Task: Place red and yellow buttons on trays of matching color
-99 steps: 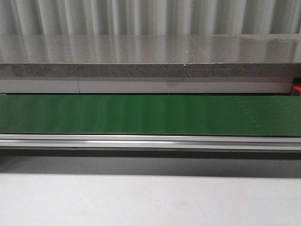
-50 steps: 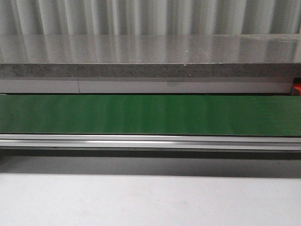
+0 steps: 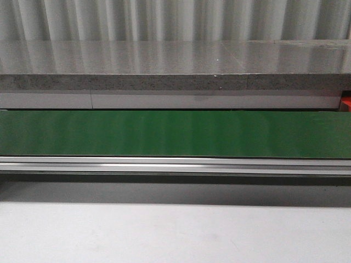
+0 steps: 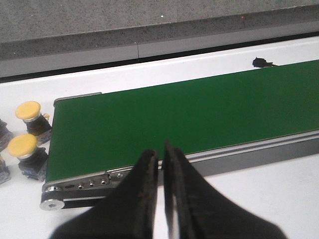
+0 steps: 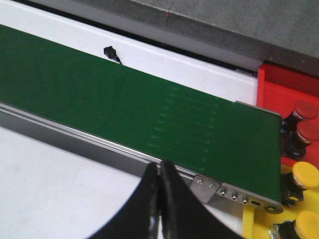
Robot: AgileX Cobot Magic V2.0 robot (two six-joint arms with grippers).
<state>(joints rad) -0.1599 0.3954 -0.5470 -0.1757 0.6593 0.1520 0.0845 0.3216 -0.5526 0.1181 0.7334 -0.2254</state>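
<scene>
Buttons stand upright, caps up: two yellow buttons (image 4: 27, 110) beside the green belt's (image 4: 174, 119) end, red buttons (image 5: 304, 110) in the red tray (image 5: 279, 84). Both grippers (image 4: 160, 154) (image 5: 158, 172) pressed together, empty. Front view shows only belt.

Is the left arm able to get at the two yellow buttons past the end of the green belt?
Probably yes: both yellow buttons stand uncovered beside the belt end, nothing between them and the shut left gripper.
</scene>
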